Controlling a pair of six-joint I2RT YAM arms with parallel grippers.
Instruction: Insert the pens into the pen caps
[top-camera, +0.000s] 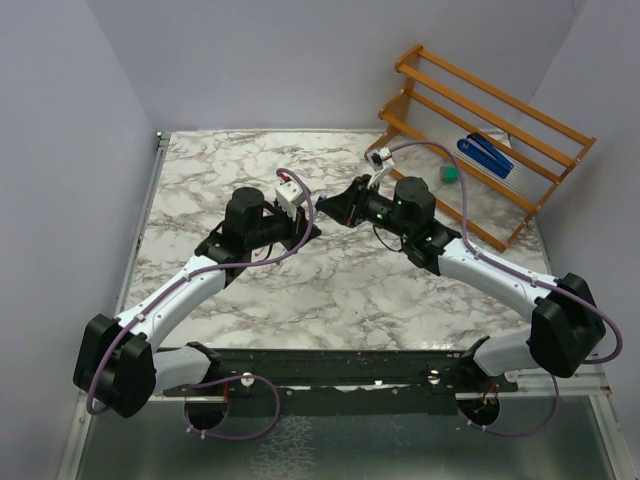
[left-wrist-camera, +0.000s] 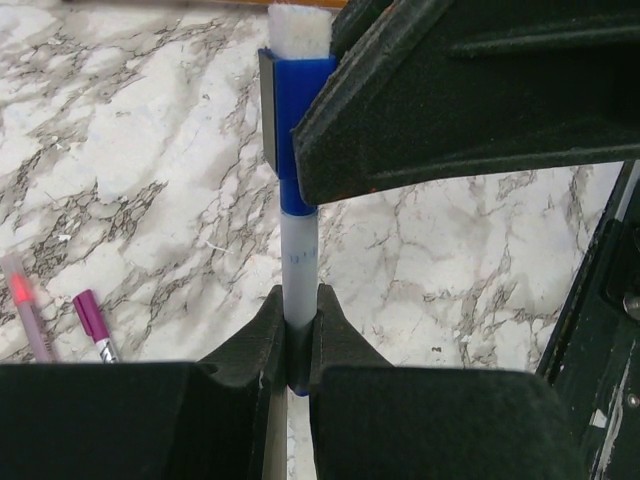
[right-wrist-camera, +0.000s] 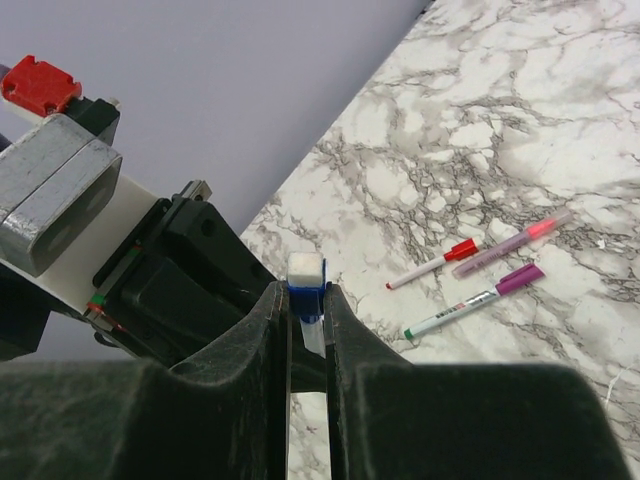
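Pinching a pale pen (left-wrist-camera: 298, 250), the left gripper (left-wrist-camera: 300, 315) — the right gripper (right-wrist-camera: 306, 312) clamps its blue, white-topped cap (right-wrist-camera: 307, 290)

Robot lab booth: marble-print table (top-camera: 350, 290) boxed in by plain lilac panels (top-camera: 60, 150)

A white table (top-camera: 340, 290) veined with grey marble patterning fills the middle, edged by a thin metal frame (top-camera: 150, 200). Plain pale lavender-grey walls close it in: a back wall (top-camera: 260, 60) behind the table, a left wall (top-camera: 60, 180) and a right wall (top-camera: 610, 190) at its sides. An orange wooden rack (top-camera: 440, 105) of slats sits tilted at the table's far right corner. Brushed grey metal sheet (top-camera: 330, 445) lies below the table's near edge. The light is soft and even
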